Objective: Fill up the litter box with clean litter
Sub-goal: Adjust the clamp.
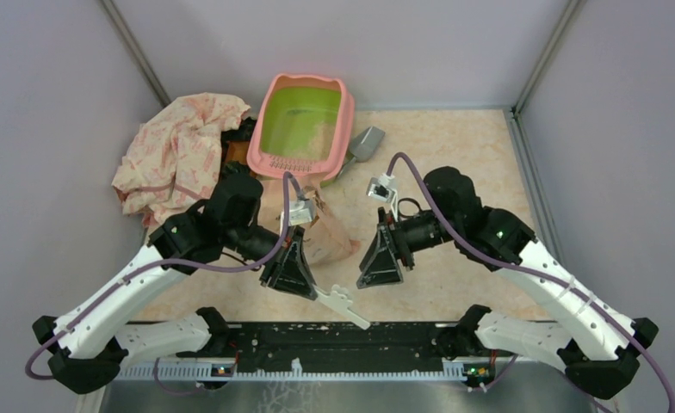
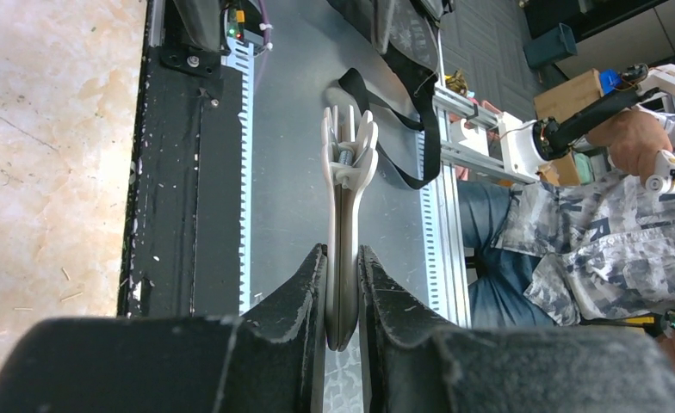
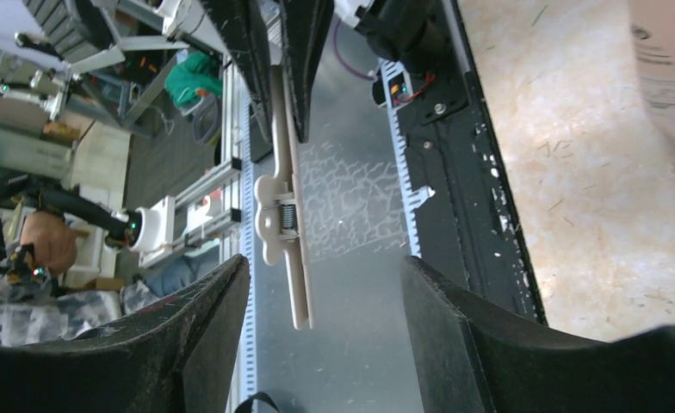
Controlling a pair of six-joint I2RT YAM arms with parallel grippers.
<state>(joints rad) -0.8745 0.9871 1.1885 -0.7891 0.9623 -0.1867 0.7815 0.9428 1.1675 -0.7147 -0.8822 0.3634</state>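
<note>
**Two arms, one clip**

Two grippers meet low in the overhead frame; the left gripper (image 1: pixel 310 289) is clamped on a pale plastic clip (image 1: pixel 344 305); the right gripper (image 1: pixel 379 282) holds its jaws apart just beside it; the litter box (image 1: pixel 344 120) sits at upper centre, with a thin patch of clean litter (image 1: pixel 315 131) inside; the peach bag (image 1: pixel 327 234) stands just below it.

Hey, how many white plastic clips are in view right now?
1. The white clip is pinched in the left gripper, above the table's near edge, close to the open right gripper. Others may be hidden.
</note>
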